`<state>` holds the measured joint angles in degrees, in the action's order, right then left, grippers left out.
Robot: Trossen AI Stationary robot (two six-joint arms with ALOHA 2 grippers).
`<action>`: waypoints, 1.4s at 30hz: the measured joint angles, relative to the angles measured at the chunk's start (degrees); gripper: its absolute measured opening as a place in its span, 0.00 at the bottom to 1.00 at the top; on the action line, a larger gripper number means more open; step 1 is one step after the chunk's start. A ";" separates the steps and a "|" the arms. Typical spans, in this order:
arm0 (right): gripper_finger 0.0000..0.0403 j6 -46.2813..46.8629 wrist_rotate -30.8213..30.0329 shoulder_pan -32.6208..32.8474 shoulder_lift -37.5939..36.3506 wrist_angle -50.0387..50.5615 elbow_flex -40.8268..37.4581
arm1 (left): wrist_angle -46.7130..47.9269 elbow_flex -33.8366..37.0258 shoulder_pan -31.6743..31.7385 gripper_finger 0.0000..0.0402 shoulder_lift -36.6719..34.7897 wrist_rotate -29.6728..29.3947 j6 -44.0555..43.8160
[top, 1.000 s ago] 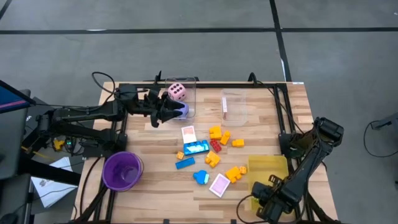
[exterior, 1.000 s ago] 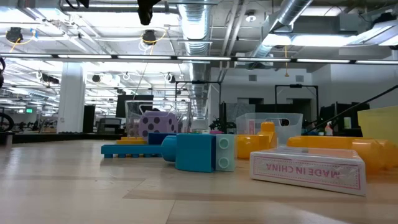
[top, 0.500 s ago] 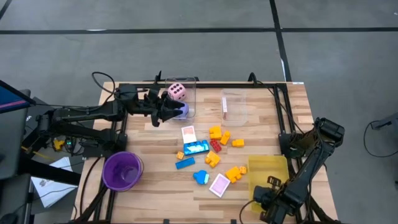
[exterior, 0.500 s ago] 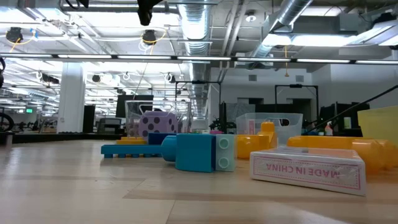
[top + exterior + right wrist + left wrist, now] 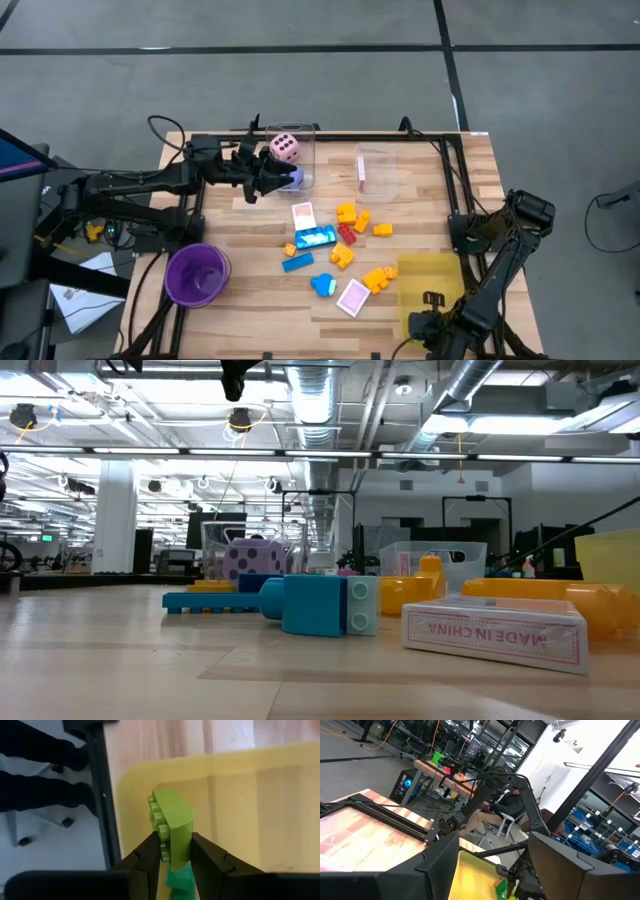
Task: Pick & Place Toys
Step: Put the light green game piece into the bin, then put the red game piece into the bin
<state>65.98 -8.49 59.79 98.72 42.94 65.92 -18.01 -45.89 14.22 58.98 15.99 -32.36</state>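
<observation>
Purple cup (image 5: 196, 274), yellow tray (image 5: 432, 268), two clear boxes (image 5: 376, 172) on table (image 5: 230, 220)

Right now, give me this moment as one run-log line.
right gripper: shut on green block, over yellow tray | left gripper: idle, high above table

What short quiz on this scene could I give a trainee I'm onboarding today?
1. True or false: the right pincer holds a green block above the yellow tray.
2. Which clear box holds the pink die? A: left clear box. B: right clear box.
3. Fill in: the purple cup stands near the table's ___ edge, seen from above.

Key: 1 true; 2 A; 3 left.
</observation>
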 joint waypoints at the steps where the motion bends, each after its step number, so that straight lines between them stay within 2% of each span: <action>1: 0.21 0.00 0.00 -0.13 0.00 0.40 -0.17 | 0.00 0.00 0.00 0.59 0.00 0.00 0.00; 7: 0.23 -0.16 -0.66 -0.68 0.00 3.32 -0.43 | -0.01 0.00 0.00 0.59 0.00 0.02 -0.02; 35: 0.41 3.20 -1.63 -0.26 0.00 2.30 -0.43 | 0.01 0.01 0.00 0.59 0.00 0.07 -0.06; 39: 0.40 5.05 -3.52 -0.65 0.00 6.63 -0.43 | -0.01 0.02 0.00 0.59 0.00 0.09 -0.41; 42: 0.36 10.06 -6.36 -0.61 -0.07 14.30 -0.43 | 0.01 0.00 0.00 0.59 -0.01 0.24 -1.14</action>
<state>76.04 -14.85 59.18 98.65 57.24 65.49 -18.00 -45.89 14.22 58.97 16.23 -33.50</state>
